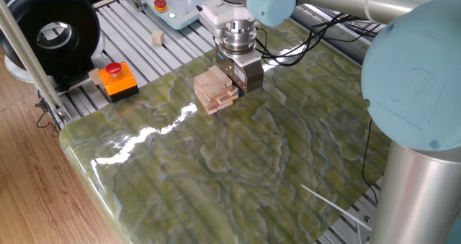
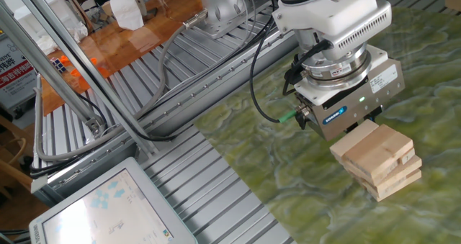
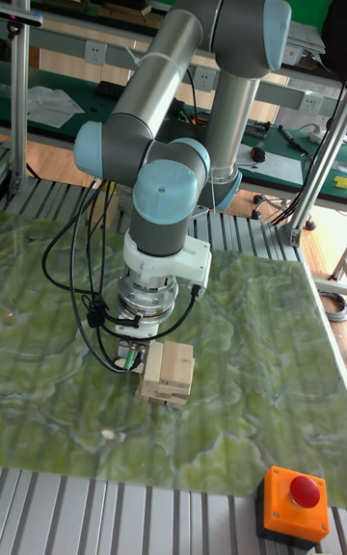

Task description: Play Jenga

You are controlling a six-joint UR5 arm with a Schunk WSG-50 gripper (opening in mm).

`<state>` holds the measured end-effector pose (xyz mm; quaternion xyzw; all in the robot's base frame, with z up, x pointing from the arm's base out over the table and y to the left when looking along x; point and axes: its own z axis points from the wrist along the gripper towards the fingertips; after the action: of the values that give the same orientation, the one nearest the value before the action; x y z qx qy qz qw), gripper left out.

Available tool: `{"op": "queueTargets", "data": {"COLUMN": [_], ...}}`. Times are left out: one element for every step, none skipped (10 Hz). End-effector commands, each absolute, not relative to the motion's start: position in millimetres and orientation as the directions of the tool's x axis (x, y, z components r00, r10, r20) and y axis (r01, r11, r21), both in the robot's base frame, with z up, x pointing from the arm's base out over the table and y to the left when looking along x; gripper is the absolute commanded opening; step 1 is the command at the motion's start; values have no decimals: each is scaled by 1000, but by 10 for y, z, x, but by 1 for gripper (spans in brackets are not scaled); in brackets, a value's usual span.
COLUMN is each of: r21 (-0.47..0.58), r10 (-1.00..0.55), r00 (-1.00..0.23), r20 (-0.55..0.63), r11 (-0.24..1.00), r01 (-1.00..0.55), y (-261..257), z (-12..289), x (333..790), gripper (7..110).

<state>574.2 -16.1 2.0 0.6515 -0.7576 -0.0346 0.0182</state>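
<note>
Jenga stack on tabletop; gripper low against stack's top layers, jaws hidden, grip state unclear. Move slowly, level, avoid toppling lower layers.

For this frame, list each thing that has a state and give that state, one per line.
Jenga stack: standing upright on the table, layers slightly fanned out of line.
gripper: lowered against the side of the stack; fingers hidden, so open or shut cannot be told.
orange button box: sitting on the slatted bench, red button unpressed as far as can be seen.
small wooden cube: lying loose on the bench, apart from the stack.
</note>
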Motion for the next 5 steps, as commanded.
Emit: {"op": "queueTargets", "data": {"r21": [74,74,74,74,73], "r10": [-987,-987,-987,-987,-988], "r00": [-158,-158,-158,-158,-156], "r20": [-22,-22,-22,-19,-14], "r11": [156,156,156,156,155], "r01": [-985,-985,-985,-985,-985], "y": [-162,-162,-162,-170,-181], "z": [30,30,30,30,30], "x": [5754,5754,5754,5754,5754], "gripper": [7,7,7,7,7]}}
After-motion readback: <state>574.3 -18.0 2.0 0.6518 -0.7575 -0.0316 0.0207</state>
